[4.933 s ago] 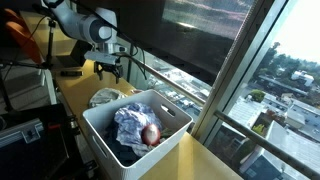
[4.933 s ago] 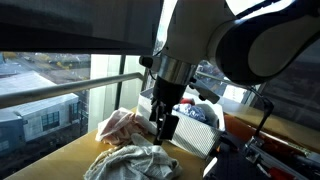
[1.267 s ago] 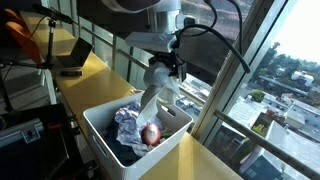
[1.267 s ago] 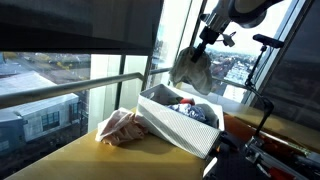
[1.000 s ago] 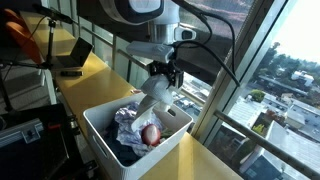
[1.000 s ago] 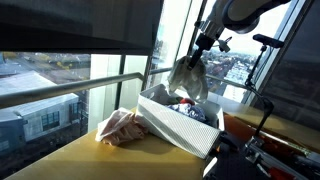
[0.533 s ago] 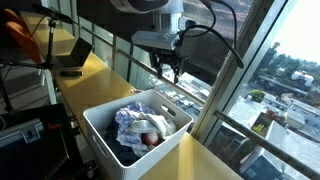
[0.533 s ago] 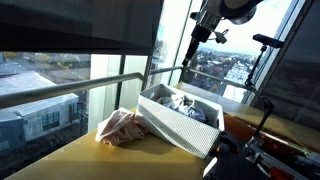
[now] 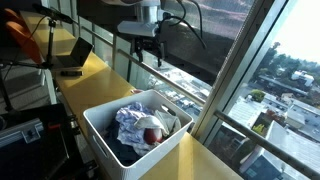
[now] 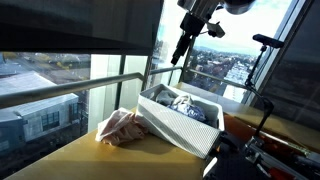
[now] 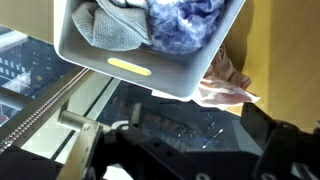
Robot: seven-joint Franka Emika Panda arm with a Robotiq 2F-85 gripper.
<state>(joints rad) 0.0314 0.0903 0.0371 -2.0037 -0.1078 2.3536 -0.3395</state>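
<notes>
My gripper (image 9: 148, 52) hangs open and empty, high above the far side of a white bin (image 9: 104, 150). It is also high over the bin (image 10: 182, 131) before the window, where I see the gripper (image 10: 180, 50) again. The bin holds a bluish-white cloth (image 9: 133, 121), a grey cloth (image 11: 110, 27) and something red (image 9: 153, 134). In the wrist view the bin (image 11: 100, 58) lies at the top and a blue cloth (image 11: 187, 22) lies in it. The dark fingers (image 11: 285, 150) stand wide apart. A pink cloth (image 10: 120, 127) lies on the yellow counter beside the bin.
A laptop (image 9: 70, 60) sits further back on the yellow counter (image 9: 85, 90). A metal window rail (image 10: 70, 88) and the glass run along the counter's far edge. A slanted window post (image 9: 235, 80) rises next to the bin. Black equipment (image 10: 270, 150) stands at one end.
The gripper let go of the grey cloth, which dropped into the bin. The jaws opened wide, and the arm rose and drew back from the bin along the counter.
</notes>
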